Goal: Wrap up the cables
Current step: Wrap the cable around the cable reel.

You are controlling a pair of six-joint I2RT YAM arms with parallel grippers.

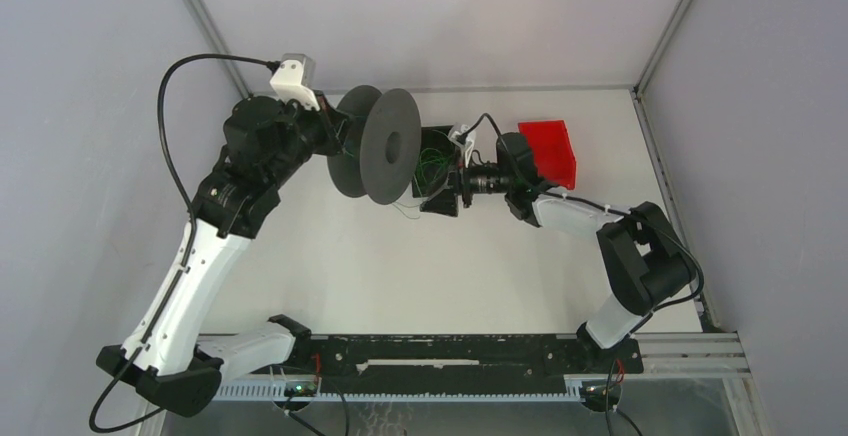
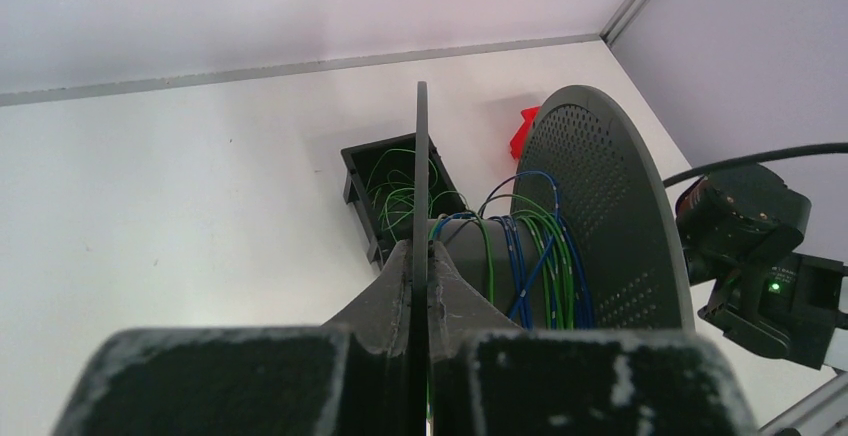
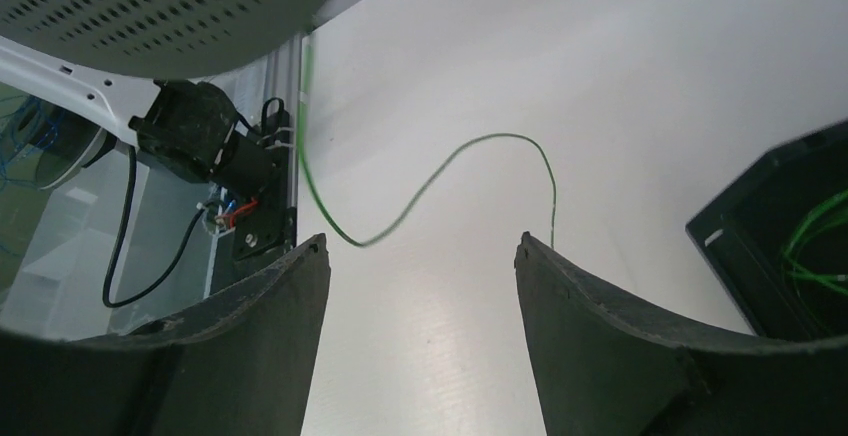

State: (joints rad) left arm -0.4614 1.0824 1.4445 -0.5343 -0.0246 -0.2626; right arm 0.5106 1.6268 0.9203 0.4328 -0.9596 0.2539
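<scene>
Spool (image 1: pixel 390 151) just left of bin (image 1: pixel 441 206) — cables (image 2: pixel 400 193) inside.

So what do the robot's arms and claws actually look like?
The left arm and right arm have white link shells, bulky black joints and thin black cords looping alongside. The left claw and right claw have dark grey matte fingers, scuffed pale at the edges.

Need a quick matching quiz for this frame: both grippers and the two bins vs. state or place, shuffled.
Things:
1. left gripper
2. right gripper
3. black bin
4. red bin

State or place:
A. holds loose green cables
B. open
C. shut on the spool flange
D. far right of the table

Pairs: 1-C, 2-B, 3-A, 4-D
</scene>
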